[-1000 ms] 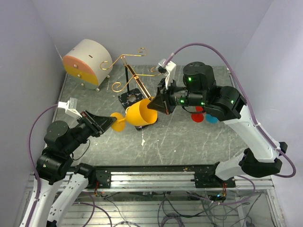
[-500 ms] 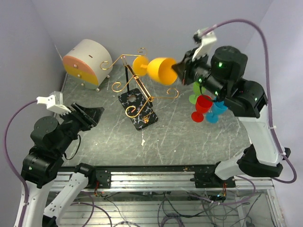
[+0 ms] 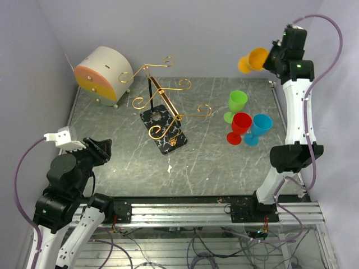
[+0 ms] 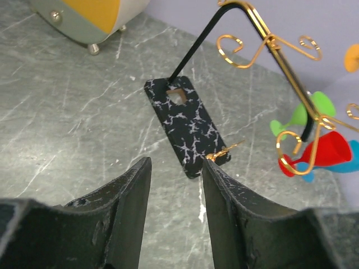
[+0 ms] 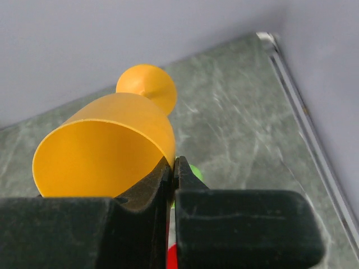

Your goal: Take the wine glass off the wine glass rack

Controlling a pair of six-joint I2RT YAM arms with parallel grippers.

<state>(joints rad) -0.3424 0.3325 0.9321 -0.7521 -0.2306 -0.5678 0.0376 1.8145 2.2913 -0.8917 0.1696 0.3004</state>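
Observation:
The wine glass rack (image 3: 162,109) stands mid-table on its black marble base (image 3: 163,129), with no glass on its gold scroll arms; it also shows in the left wrist view (image 4: 263,45). My right gripper (image 3: 273,56) is high at the back right, shut on the rim of the orange wine glass (image 3: 253,59), held on its side in the air, clear of the rack. In the right wrist view the orange wine glass (image 5: 106,145) is pinched at the rim by the gripper (image 5: 173,163). My left gripper (image 3: 98,148) is open and empty in the air at the left, as the left wrist view (image 4: 175,168) shows.
A green glass (image 3: 236,105), a red glass (image 3: 240,126) and a blue glass (image 3: 259,128) stand together right of the rack. A round beige-and-orange drawer box (image 3: 102,74) sits at the back left. Walls close in on the left, the back and the right.
My right gripper carried the orange glass from the rack's front to the back right, far off the rack. My left gripper drew back to the near left.

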